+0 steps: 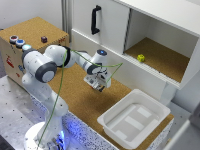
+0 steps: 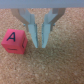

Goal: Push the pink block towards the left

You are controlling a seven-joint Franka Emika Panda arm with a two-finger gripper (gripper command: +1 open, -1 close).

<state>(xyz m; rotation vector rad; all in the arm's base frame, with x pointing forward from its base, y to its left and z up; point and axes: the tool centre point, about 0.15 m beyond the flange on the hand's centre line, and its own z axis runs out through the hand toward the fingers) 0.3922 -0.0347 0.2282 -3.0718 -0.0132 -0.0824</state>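
Fingers pinched nearly together, holding nothing, pink block just beside them at 9 o'clock, probably set up to shove it.

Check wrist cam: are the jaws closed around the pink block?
No. The pink block sits beside the jaws on the cork, outside them.

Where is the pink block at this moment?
In the wrist view, the pink block lies on the cork surface, just beside the gripper.
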